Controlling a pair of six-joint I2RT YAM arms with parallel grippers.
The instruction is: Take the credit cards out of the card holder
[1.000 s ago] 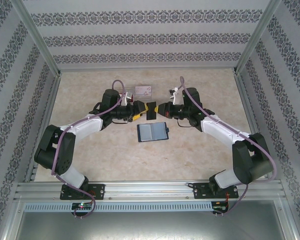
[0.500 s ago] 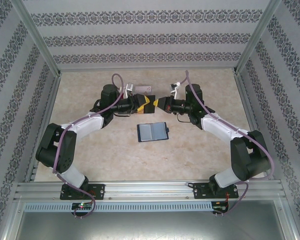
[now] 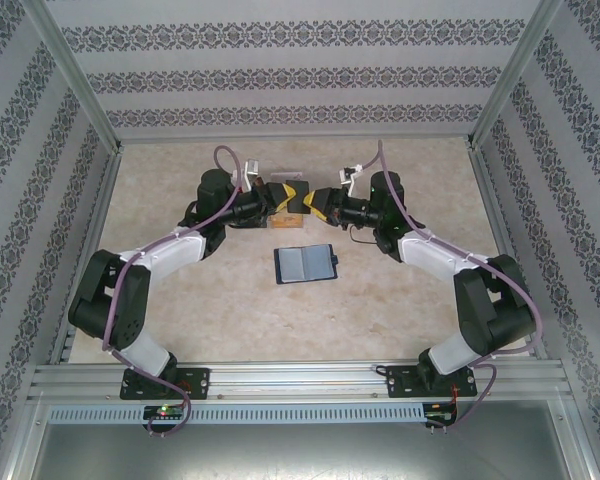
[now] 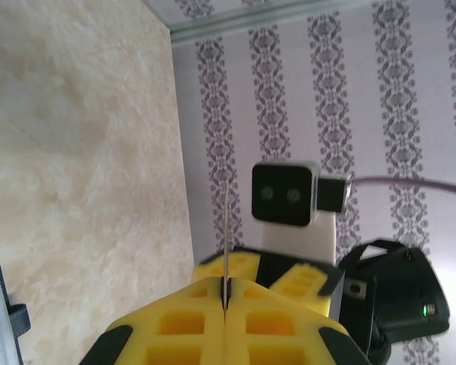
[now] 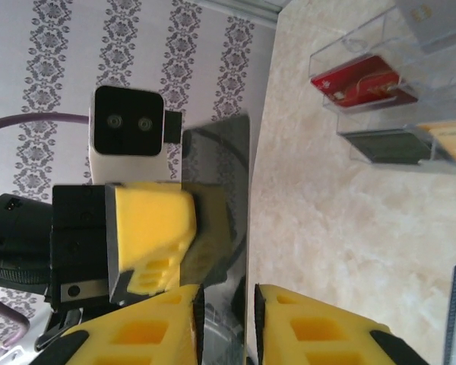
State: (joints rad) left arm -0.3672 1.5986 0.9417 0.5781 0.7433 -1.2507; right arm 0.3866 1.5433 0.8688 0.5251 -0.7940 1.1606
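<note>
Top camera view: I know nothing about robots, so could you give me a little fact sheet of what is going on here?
Left pincer: shut on a thin card, seen edge-on
Right pincer: open, fingers either side of that card
Card holder: lying open on the table, nearer the arm bases, untouched
Clear rack: on the table, holding a red card and others

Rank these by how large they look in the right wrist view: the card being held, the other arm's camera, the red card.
1. held card: looks largest, but it sits right at the lens, so nearness inflates it.
2. other arm's camera: middle.
3. red card: looks smallest, lying farthest from the lens.
</note>
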